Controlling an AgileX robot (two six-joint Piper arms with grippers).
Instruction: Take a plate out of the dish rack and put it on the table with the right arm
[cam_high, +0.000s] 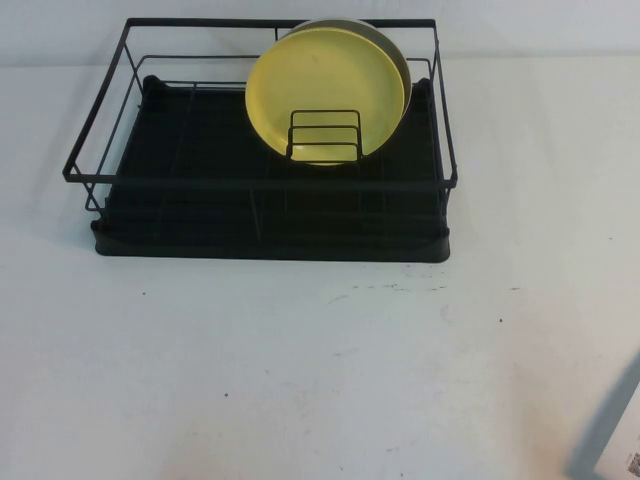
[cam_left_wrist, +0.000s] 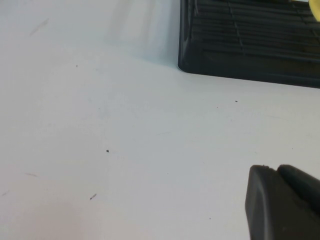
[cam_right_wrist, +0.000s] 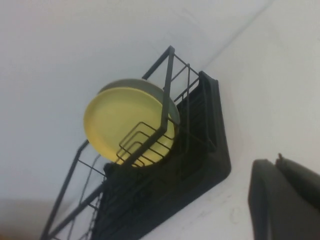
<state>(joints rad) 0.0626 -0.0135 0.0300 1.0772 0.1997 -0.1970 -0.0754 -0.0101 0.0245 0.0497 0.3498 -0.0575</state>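
Plates upright in rack, neither arm engaged.
Yellow plate (cam_high: 325, 92) stands in the wire holder (cam_high: 325, 135) of the dish rack (cam_high: 270, 215), grey plate (cam_right_wrist: 131, 84) touching behind. Right end effector (cam_right_wrist: 285, 200) closed, empty, well apart over tabletop (cam_high: 300, 380); left end effector (cam_left_wrist: 282, 205) parked, closed. Risks: snagging rack wires, pinching both plates, dragging rack.

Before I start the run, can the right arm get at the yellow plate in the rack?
Probably yes. The yellow plate stands upright at the back of the rack, a grey plate behind it. The shut right claw is clear of it.
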